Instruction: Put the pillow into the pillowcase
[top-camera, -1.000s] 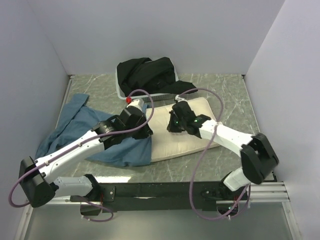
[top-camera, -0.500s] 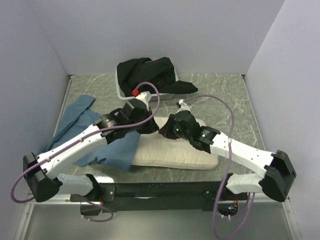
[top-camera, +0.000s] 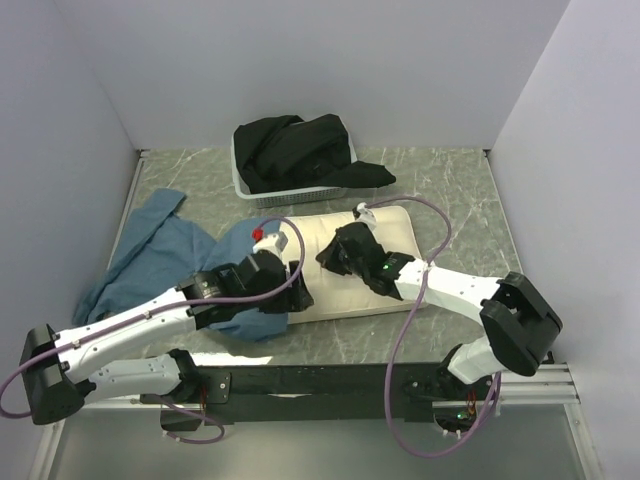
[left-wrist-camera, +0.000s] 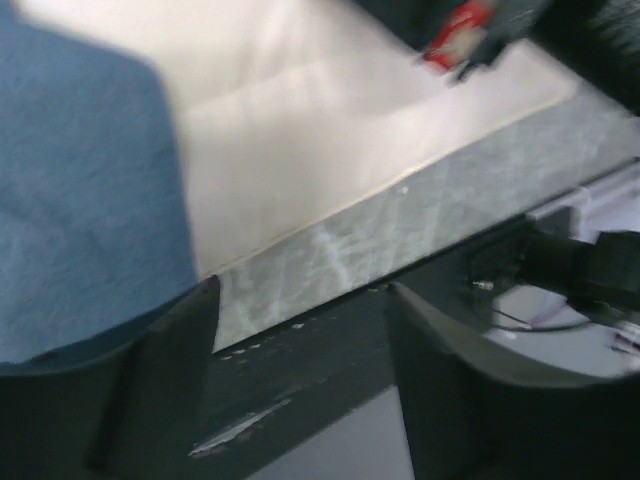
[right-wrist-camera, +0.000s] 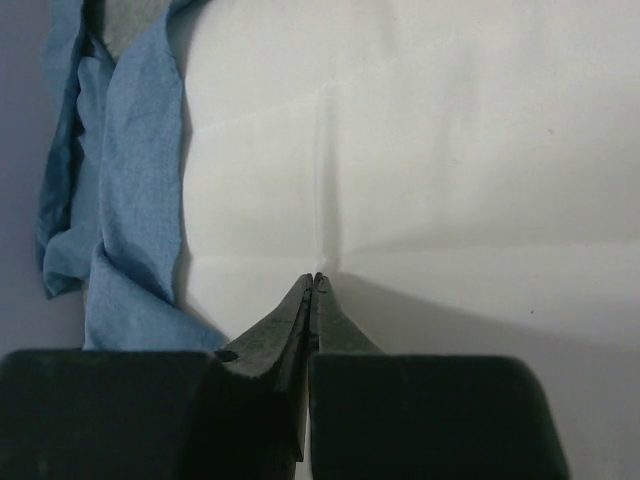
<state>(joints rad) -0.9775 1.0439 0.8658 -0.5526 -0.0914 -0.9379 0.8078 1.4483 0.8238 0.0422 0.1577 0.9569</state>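
Pillow (top-camera: 400, 228) lies flat at the middle of the desk (top-camera: 450, 190), long side running from 9 to 3 o'clock. Its 9 o'clock end is overlapped by the rumpled pillowcase (top-camera: 165, 250), which spreads from there toward 9 and 10 o'clock. That end of the cushion looks to be inside the sack already.

The left fingers (top-camera: 298, 292) stand wide apart with nothing between them, at the pillow's 7 o'clock corner, just beside the blue hem. The right fingers (right-wrist-camera: 316, 290) are closed tip to tip and pressed onto the cream cover, where faint creases meet. Whether they pinch a fold of it I cannot tell.

The main risk, as I judge it, is that nothing holds the sack's mouth open. A push toward 9 o'clock would then bunch the blue cloth ahead of the cushion instead of feeding it in. If the left fingers close where they are, they could catch both layers of the hem, or the pillow's corner with it, and seal the opening. The shut right tips have little purchase and may slide off. The pillow's 6 o'clock side is also near the desk edge, so a drag that way could tip it off.
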